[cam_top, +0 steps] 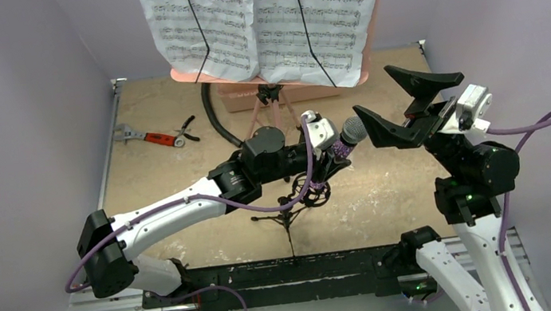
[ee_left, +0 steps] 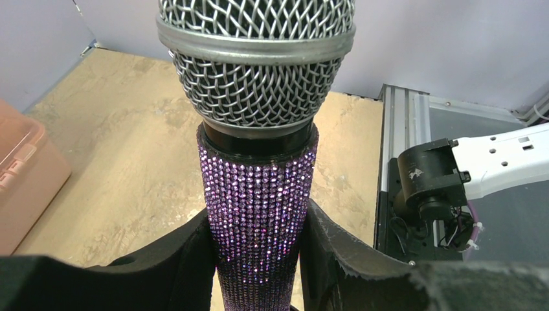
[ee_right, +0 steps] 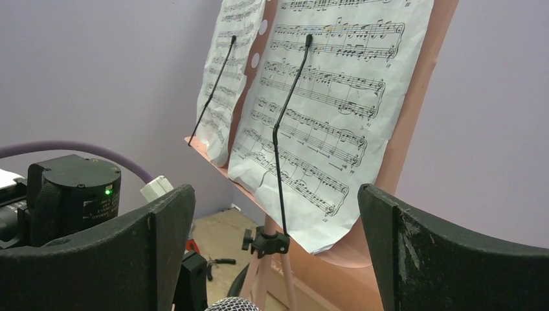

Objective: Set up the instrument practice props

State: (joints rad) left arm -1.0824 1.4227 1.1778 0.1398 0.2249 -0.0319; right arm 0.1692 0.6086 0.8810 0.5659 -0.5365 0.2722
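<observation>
The music stand's (cam_top: 370, 26) top runs out of the overhead view, and the white sheet-music pages (cam_top: 261, 12) cover most of its pink perforated panel; only thin tripod legs show beneath. The pink translucent box (ee_left: 22, 175) is largely hidden behind it. The small black mic stand (cam_top: 289, 211) sits mid-tabletop (cam_top: 389, 189), half masked by the left arm and its purple cable, so I cannot tell whether the microphone's tail reaches its clip. The microphone (ee_left: 257, 194) is covered in rows of glittery purple studs under a black collar and a rounded grey wire-mesh head; its lower body drops out of sight between the pads. The pages are creased and pinned by two thin black retainer wires. The left arm reaches low from its base across to the middle, and the left tool (ee_left: 257, 272) is clamped on the microphone's body, head pointing right. The right arm is folded and raised, and the right tool (cam_top: 409, 106) hangs just right of the mesh head with its black fingers spread wide, holding nothing. A red-handled wrench (cam_top: 143, 137) and pliers (cam_top: 187, 131) lie far left.
</observation>
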